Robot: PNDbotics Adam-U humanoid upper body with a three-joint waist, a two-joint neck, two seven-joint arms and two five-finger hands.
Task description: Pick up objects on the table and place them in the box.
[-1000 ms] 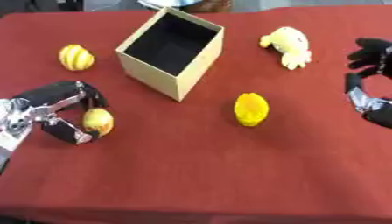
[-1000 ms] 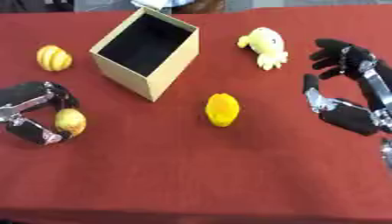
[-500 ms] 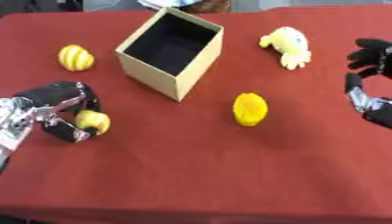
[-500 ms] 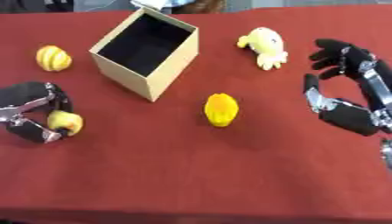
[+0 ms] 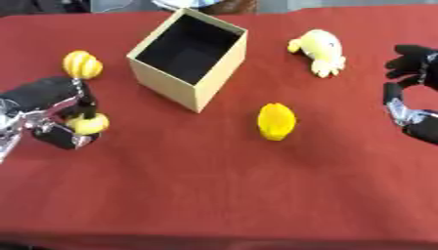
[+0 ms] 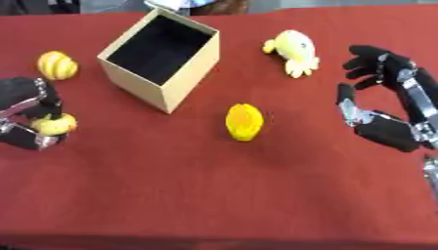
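Observation:
My left hand (image 5: 53,116) is at the left side of the red table, fingers curled round a small yellow ball-like object (image 5: 89,124). An open tan cardboard box (image 5: 190,58) stands tilted at the upper middle, its dark inside empty as far as I see. A yellow ridged fruit-like object (image 5: 81,64) lies left of the box. A yellow object (image 5: 276,121) lies in the middle, below and right of the box. A pale yellow plush toy (image 5: 319,51) lies at the upper right. My right hand (image 6: 386,110) hovers open at the right edge, holding nothing.
The red cloth table (image 5: 214,195) stretches wide toward the near edge. Dark shapes show along the far edge behind the box.
My left hand, with the small yellow object in it, has drifted slightly left and up. The right hand has barely moved.

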